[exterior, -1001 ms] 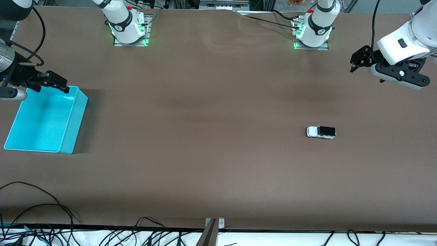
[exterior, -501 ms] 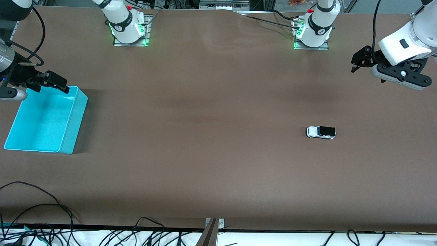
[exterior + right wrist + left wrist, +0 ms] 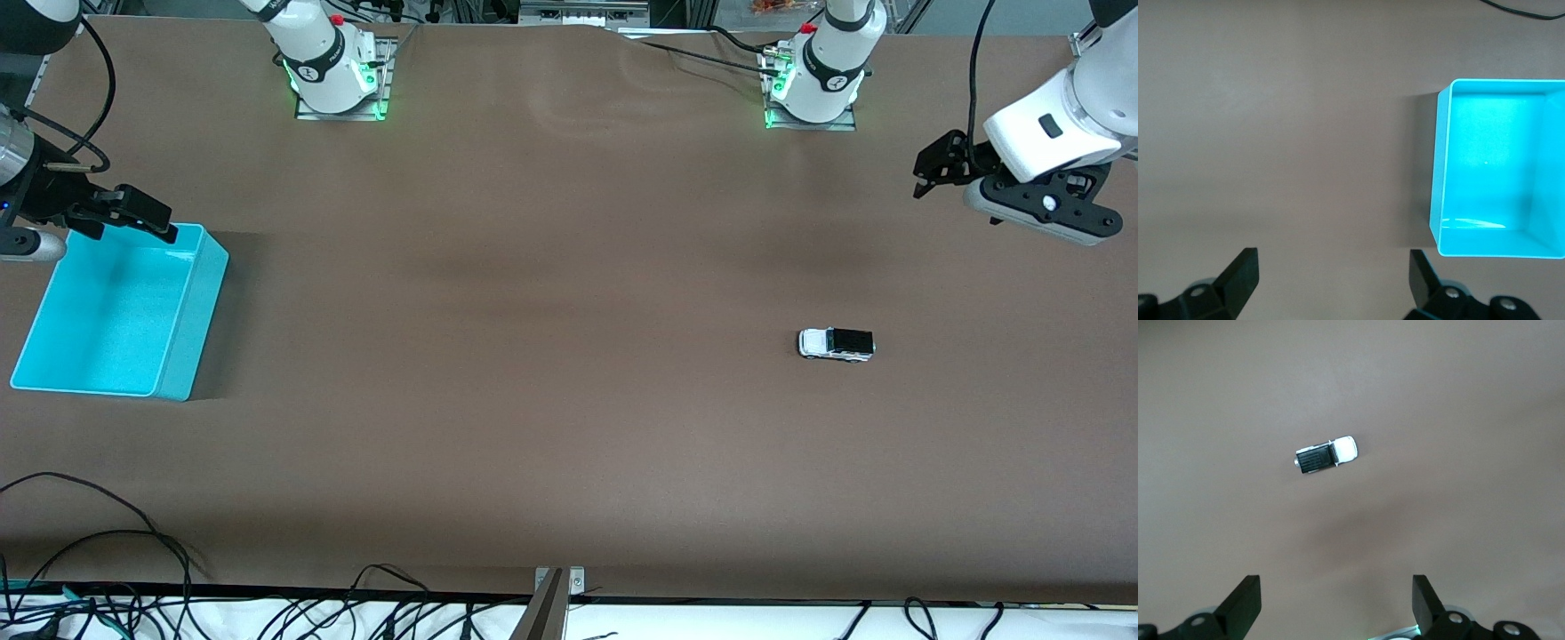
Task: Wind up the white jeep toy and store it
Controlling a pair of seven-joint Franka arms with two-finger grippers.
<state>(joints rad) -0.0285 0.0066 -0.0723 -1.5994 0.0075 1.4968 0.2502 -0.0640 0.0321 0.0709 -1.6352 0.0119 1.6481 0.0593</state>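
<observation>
- Two risks up front, both tied to size: small white jeep toy with black roof and dark wheels point(image 3: 836, 344) sitting on its wheels on bare brown table point(image 3: 569, 427), toward the left arm's end, nearest of the task's things to the front camera; likely to roll or skid away if one fingertip lands first, and easy to pinch crooked across so short a body.
- Seen from the left wrist as well: jeep toy point(image 3: 1326, 455) lying well clear of the black fingertips point(image 3: 1245, 600), nothing touching it, nothing around it.
- Winding probably needing a firm press and pull-back along the table; too light a hold and wheels slip, too hard and toy may tip or pop out.
- Tall-walled cyan plastic bin point(image 3: 116, 311) resting at the right arm's end, well apart from the toy, open and with nothing inside; a long carry or roll between the two, so a wound toy released off-line could miss it.
- Left gripper point(image 3: 933, 164) hanging over table near the left arm's end, jaws spread wide, holding nothing.
- Right gripper point(image 3: 124, 213) waiting over the bin's rim, jaws likewise wide and holding nothing; bin point(image 3: 1501, 167) in plain sight from that wrist.
- No obstacle on the table between toy and bin; loose black cables point(image 3: 89, 533) only at the table edge nearest the camera and at the far edge.
</observation>
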